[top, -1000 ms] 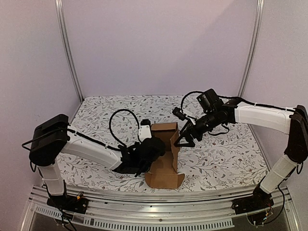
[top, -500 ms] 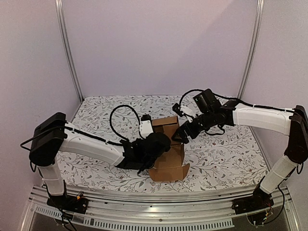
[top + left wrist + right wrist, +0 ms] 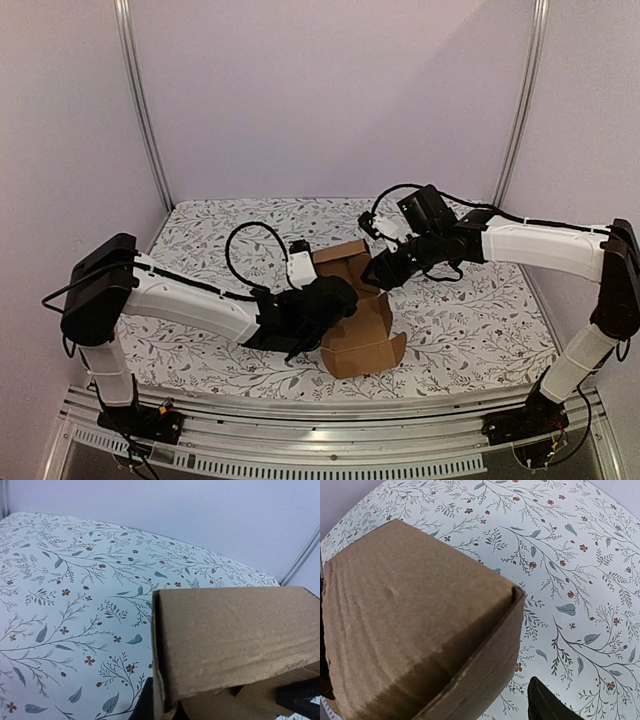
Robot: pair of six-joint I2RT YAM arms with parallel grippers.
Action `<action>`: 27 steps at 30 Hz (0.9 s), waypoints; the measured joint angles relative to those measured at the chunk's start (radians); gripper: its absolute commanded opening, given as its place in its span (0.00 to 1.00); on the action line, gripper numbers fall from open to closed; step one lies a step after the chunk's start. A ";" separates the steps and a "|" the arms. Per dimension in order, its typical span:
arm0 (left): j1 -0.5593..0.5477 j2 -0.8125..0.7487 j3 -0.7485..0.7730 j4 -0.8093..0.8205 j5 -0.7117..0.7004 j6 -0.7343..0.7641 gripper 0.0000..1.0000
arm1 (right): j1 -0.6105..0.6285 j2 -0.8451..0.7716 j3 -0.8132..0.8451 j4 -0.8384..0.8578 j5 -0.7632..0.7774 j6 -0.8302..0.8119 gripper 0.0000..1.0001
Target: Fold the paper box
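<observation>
Presently the paper box [image 3: 362,325], half-formed with flaps loose, sits at the centre of the table [image 3: 470,330] in the overhead view. The left pincer [image 3: 325,300] is against its left wall and the right pincer [image 3: 379,274] at its upper right corner. The left actually clamps cardboard; the right is still closing. Uneven pushing could spring a flap open or skid the box sideways.

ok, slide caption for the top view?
Left gripper and right gripper flank a half-folded cardboard box on the floral table.
</observation>
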 measured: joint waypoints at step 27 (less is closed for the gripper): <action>-0.015 -0.169 -0.017 -0.122 0.264 -0.107 0.64 | 0.060 0.110 0.135 -0.009 0.290 -0.108 0.00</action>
